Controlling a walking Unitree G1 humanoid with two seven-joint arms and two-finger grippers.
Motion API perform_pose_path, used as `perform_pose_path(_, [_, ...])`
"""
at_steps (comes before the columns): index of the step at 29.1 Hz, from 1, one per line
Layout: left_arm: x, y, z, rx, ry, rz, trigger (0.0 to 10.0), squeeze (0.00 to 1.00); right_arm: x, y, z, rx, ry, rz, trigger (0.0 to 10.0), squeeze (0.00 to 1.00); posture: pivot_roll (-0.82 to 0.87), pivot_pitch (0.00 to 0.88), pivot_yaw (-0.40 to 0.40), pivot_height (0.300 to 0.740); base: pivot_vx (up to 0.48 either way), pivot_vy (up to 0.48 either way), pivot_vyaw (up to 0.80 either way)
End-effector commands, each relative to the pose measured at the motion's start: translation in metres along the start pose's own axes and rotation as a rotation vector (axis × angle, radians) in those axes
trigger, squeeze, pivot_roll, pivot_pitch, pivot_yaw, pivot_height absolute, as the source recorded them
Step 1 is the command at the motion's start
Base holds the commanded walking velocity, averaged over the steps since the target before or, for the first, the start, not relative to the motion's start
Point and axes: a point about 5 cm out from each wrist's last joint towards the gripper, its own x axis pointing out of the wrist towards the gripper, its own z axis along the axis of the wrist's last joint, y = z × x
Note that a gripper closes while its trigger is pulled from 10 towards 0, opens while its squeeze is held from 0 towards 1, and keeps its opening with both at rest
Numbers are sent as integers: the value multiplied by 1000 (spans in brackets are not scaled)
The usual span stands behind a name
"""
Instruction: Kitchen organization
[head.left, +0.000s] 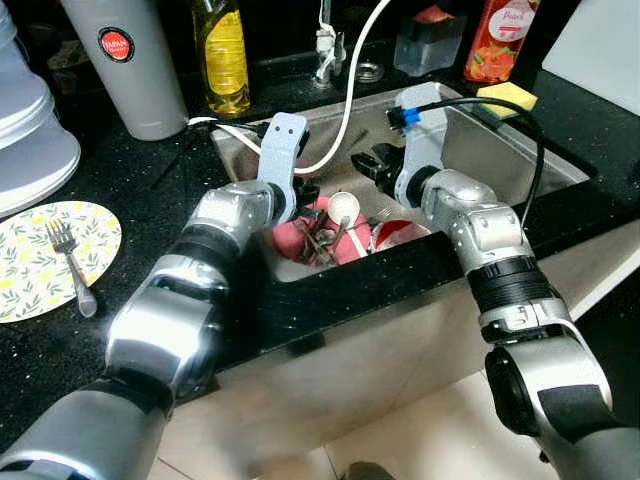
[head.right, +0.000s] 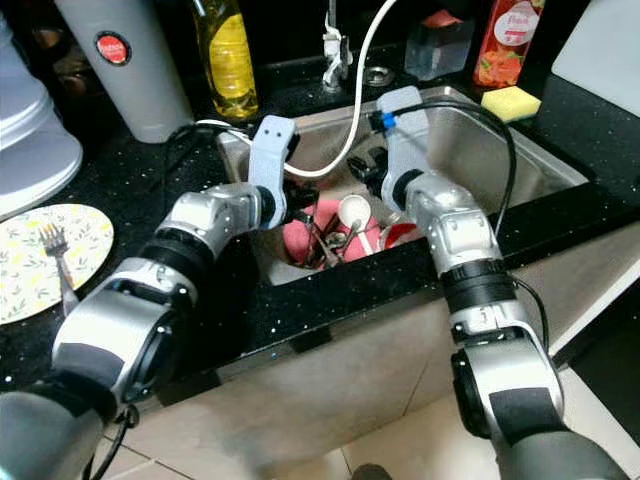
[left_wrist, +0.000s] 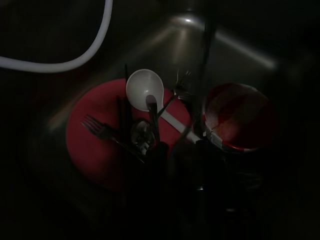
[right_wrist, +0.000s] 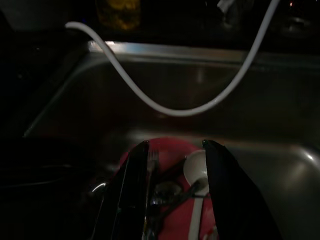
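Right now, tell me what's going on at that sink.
Both arms reach into the steel sink, where a red plate holds a white spoon and dark cutlery, with a red bowl beside it. The left pincer hangs low over the plate. The right pincer hovers open above it, holding nothing. On the counter, a fork lies on a floral plate.

A black speckled countertop (head.left: 120, 190) surrounds a steel sink (head.left: 520, 160), with pale cabinet fronts (head.left: 380, 350) below the countertop, a light tiled floor (head.left: 440, 440) beneath those, and bright light reflecting off the sink's steel wall.
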Motion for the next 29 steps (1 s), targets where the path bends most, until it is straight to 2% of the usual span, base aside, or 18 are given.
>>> perform_pose_path(1, [0,2,4,19,-6,11,10000,1000,1,-1,6,-13,-8,5,10000,0,-23,0,24,740,0,0,0])
perform_pose_path(3, [0,2,4,18,-8,10,10000,1000,1,-1,7,-13,-8,8,10000,0,-23,0,24,740,0,0,0])
perform_pose_path(9, [-13,15,20,-48,-118,13,10000,1000,5,2,12,2,-40,21,10000,0,-2,0,10,740,0,0,0])
perform_pose_path(13, [-27,26,35,-12,-184,82,10000,1000,5,1,14,4,-47,13,10000,0,11,0,3,740,0,0,0])
perform_pose_path(14, [-34,30,41,-12,-213,107,10000,0,6,1,14,8,-49,11,10000,0,19,2,3,740,0,0,0])
perform_pose_path(15, [-45,38,44,18,-219,189,10000,0,6,1,14,12,-51,14,10000,0,32,5,6,740,0,0,0])
perform_pose_path(16, [-45,38,44,18,-219,189,10000,0,6,1,14,12,-51,14,10000,0,32,5,6,740,0,0,0])
perform_pose_path(17, [-53,43,46,37,-219,246,10000,0,6,1,13,15,-52,17,10000,0,32,5,6,740,0,0,0])
perform_pose_path(19, [-73,54,39,66,-194,429,10000,0,7,4,14,31,-66,36,10000,0,56,13,2,740,0,0,0])
perform_pose_path(20, [-73,54,39,66,-194,429,10000,0,7,4,14,31,-66,36,10000,0,56,13,2,740,0,0,0])
perform_pose_path(21, [-81,57,36,75,-184,499,10000,0,7,5,14,38,-74,45,10000,0,56,13,2,740,0,0,0])
perform_pose_path(22, [-102,64,25,74,-176,656,10000,0,7,10,20,45,-118,100,10000,0,80,19,-6,740,0,0,0])
perform_pose_path(23, [-102,64,25,74,-176,656,10000,0,7,10,20,45,-118,100,10000,0,80,19,-6,740,0,0,0])
perform_pose_path(29, [-153,87,7,-84,-202,922,10000,0,4,37,35,-14,-199,306,10000,0,104,18,-27,740,0,0,0])
